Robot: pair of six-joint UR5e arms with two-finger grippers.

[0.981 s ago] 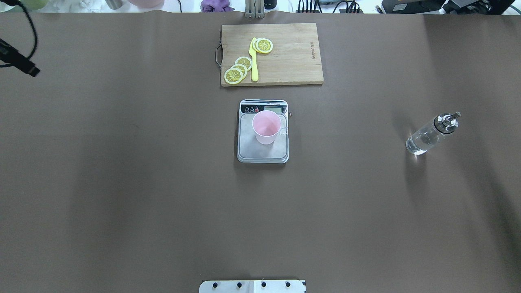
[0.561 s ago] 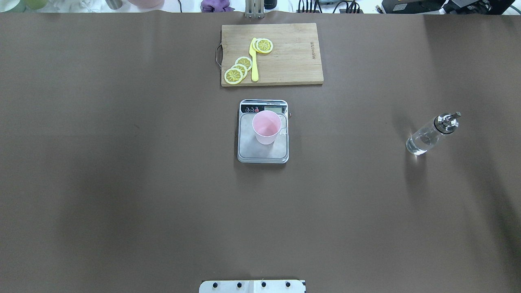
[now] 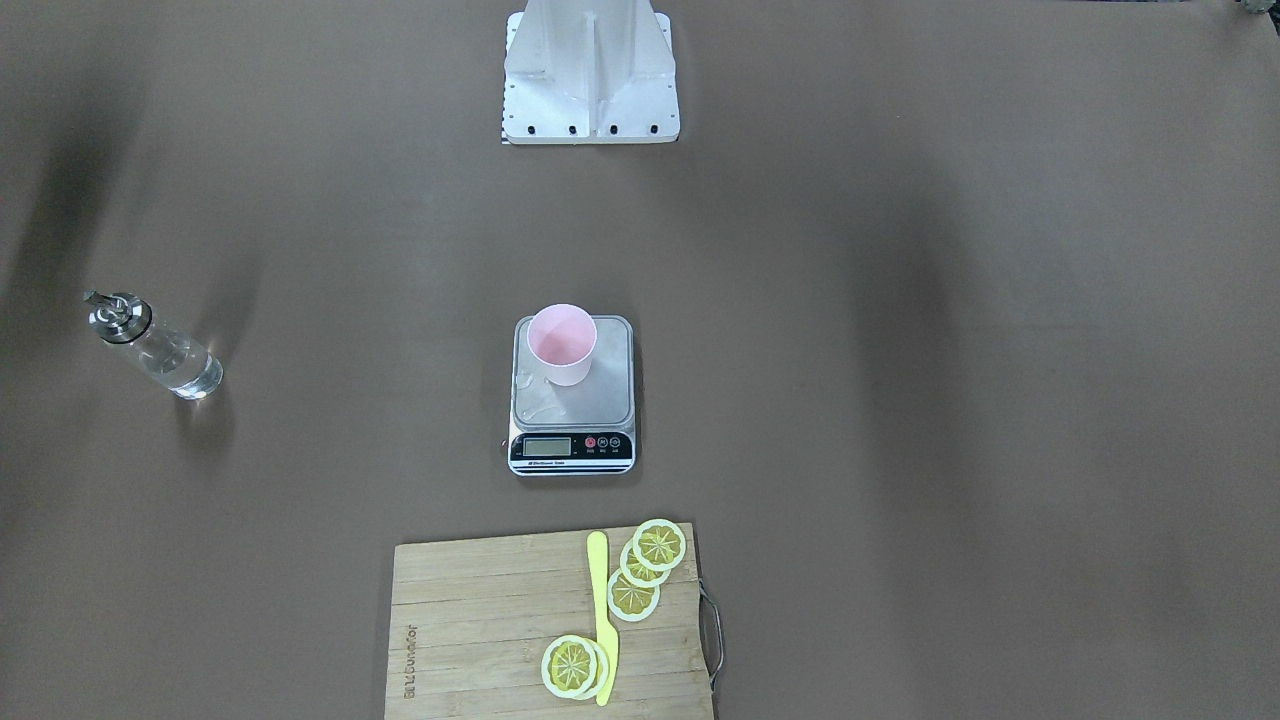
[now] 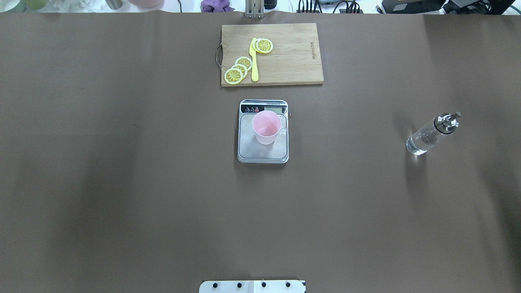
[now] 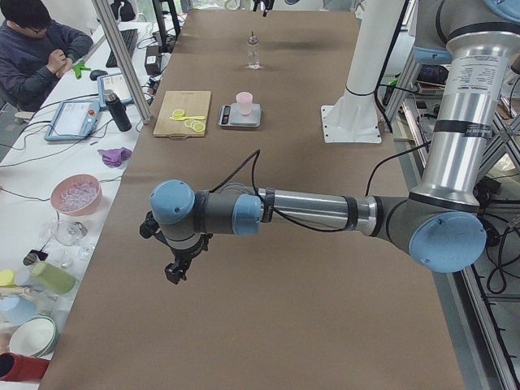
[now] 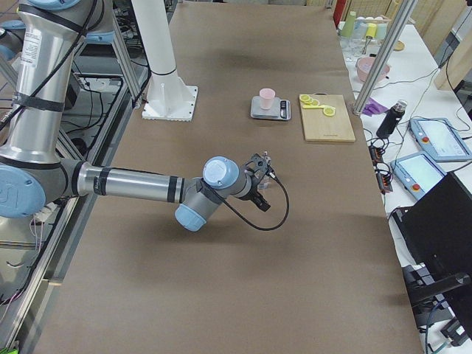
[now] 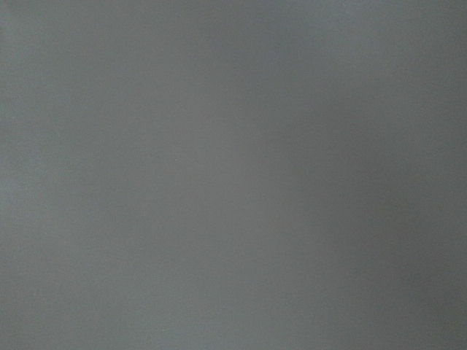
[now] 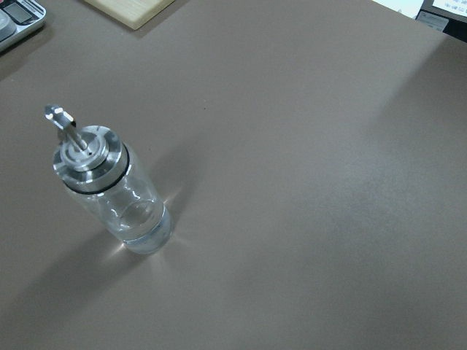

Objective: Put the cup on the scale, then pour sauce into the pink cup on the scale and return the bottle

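The pink cup (image 4: 266,127) stands upright on the steel scale (image 4: 263,154) at the table's middle; a wet glint shows on the platform beside it. The glass bottle (image 4: 427,135) with its metal pourer stands alone on the table to the right, with clear sauce (image 8: 142,233) inside. In the right wrist view the bottle (image 8: 117,197) is just below the camera and no fingers show. My left gripper (image 5: 175,272) and right gripper (image 6: 259,164) appear only in the side views, both away from the cup and scale; I cannot tell whether they are open or shut.
A wooden cutting board (image 4: 293,61) with lemon slices and a yellow knife (image 4: 254,61) lies beyond the scale. The robot's base plate (image 4: 252,286) is at the near edge. A person (image 5: 32,49) sits at a cluttered side desk.
The dark tip of my left arm at the overhead view's left edge has moved out of that view. Cup, scale and bottle have not moved.
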